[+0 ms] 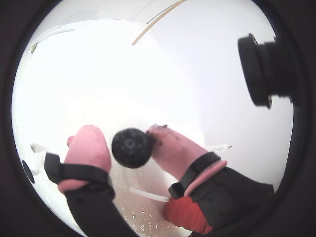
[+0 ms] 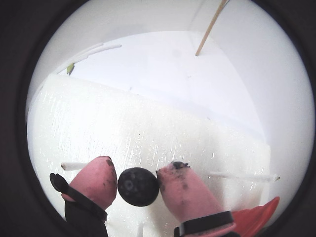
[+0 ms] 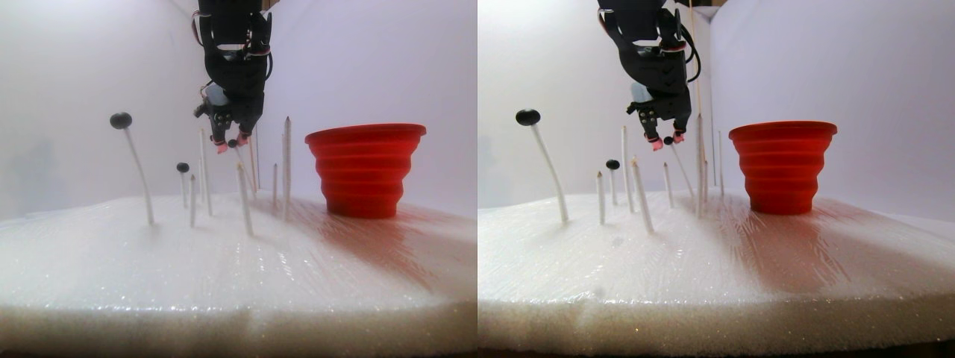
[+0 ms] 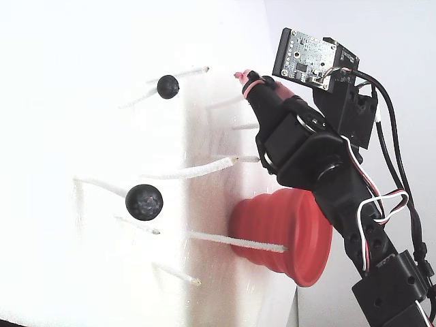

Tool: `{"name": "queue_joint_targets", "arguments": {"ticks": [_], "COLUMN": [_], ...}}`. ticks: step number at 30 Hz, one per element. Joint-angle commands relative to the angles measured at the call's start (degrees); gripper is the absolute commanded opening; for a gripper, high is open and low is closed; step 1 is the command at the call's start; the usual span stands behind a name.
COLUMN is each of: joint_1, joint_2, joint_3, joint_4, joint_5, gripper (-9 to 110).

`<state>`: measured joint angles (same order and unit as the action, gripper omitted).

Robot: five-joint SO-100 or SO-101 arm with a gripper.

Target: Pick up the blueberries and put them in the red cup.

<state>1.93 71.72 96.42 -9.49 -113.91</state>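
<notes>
A blueberry (image 2: 138, 186) on its stick sits between our gripper's (image 2: 138, 178) 2 open pink fingertips (image 1: 88, 146), with a gap at the left one, above the white foam (image 3: 224, 253). In the stereo pair view it sits high among the white sticks (image 3: 286, 168), left of the red cup (image 3: 365, 170). 2 more blueberries (image 3: 121, 120) sit atop sticks further left.

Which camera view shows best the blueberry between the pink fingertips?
A wrist view: the blueberry sits in the gap between the two pink fingertips of the hand, sharp and unobstructed. The other wrist view shows it too, with glare. The stereo pair shows a tiny dot; the fixed view hides it.
</notes>
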Motion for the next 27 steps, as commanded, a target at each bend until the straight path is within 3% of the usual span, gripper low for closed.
{"name": "queue_joint_targets", "arguments": {"ticks": [1,27], "joint_1": [0.1,-0.4], "joint_2": [1.8,9.6], "joint_3": [-5.5,0.8], "joint_4": [-1.8,-1.8], "joint_5": [0.5,0.7], "gripper": [15,11]}}
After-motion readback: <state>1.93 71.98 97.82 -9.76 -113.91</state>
